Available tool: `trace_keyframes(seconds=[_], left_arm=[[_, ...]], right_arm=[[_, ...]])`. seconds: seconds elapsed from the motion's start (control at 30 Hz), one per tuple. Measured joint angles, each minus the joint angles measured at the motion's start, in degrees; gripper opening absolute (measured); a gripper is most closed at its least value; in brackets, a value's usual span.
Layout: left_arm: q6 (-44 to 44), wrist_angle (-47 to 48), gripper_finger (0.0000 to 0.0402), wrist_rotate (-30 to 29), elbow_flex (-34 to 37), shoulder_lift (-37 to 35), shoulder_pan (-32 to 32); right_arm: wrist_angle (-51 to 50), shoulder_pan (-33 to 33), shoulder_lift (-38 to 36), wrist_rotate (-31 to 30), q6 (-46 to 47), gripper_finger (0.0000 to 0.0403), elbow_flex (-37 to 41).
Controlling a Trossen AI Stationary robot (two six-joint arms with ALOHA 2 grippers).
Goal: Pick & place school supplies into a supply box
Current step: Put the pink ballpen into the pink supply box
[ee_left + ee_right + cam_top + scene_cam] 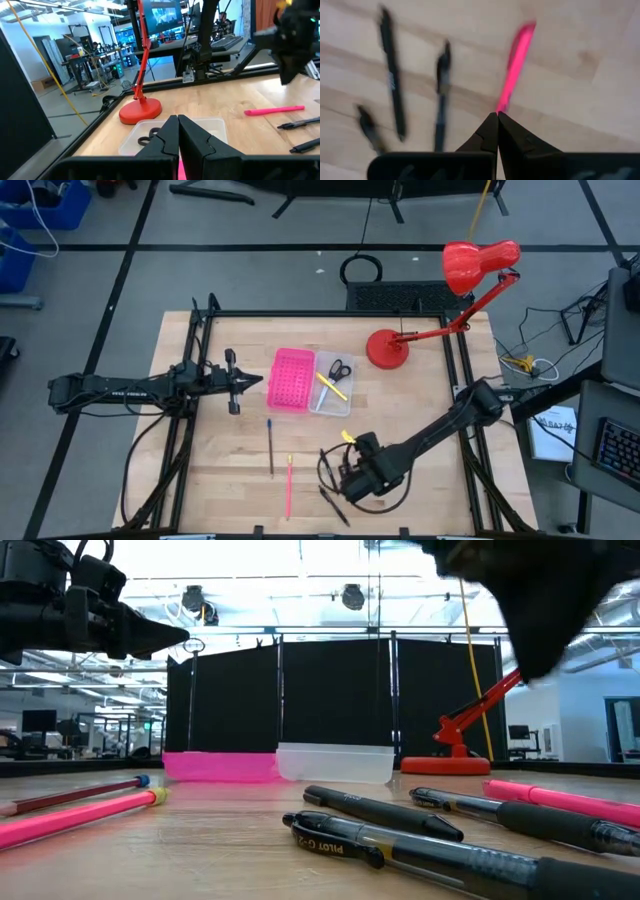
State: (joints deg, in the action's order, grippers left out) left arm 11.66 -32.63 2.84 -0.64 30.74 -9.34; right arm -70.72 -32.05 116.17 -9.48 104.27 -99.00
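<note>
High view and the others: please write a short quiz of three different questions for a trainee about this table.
1. True or false: the black-handled scissors lie inside the translucent whitish plastic tray.
2. Which thing lies directly beside the tray? A. bright pink perforated rectangle B. red desk lamp C. pink pencil
3. Fill in: the right gripper, low over the black pens, is ____.

Key:
1. True
2. A
3. shut; the left gripper, beside the pink rectangle, is shut too.
</note>
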Motion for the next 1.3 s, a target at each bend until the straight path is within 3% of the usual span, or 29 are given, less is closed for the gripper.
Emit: trace_keyframes(seconds=[0.17, 0.5, 0.7, 1.03, 1.3], left_arm=[[1.0, -0.2, 0.001, 0.0, 0.0, 0.0, 0.0], [1.6, -1.6, 0.001, 0.0, 0.0, 0.0, 0.0], [1.6, -1.7, 0.001, 0.0, 0.0, 0.0, 0.0], [1.2, -1.5, 0.001, 0.0, 0.0, 0.0, 0.0], [1.1, -1.4, 0.001, 0.0, 0.0, 0.0, 0.0]], right_arm=[[0.1, 0.4, 2.7, 3.5, -2.6, 0.0, 0.1], [2.3, 2.0, 2.8, 3.3, -7.7, 0.0006, 0.1], [2.9, 1.9, 2.8, 0.3, -6.2, 0.0053, 1.8], [6.0, 3.0, 2.8, 3.8, -3.0, 0.0166, 6.8], [12.9, 4.3, 2.7, 6.2, -5.3, 0.0175, 12.2]])
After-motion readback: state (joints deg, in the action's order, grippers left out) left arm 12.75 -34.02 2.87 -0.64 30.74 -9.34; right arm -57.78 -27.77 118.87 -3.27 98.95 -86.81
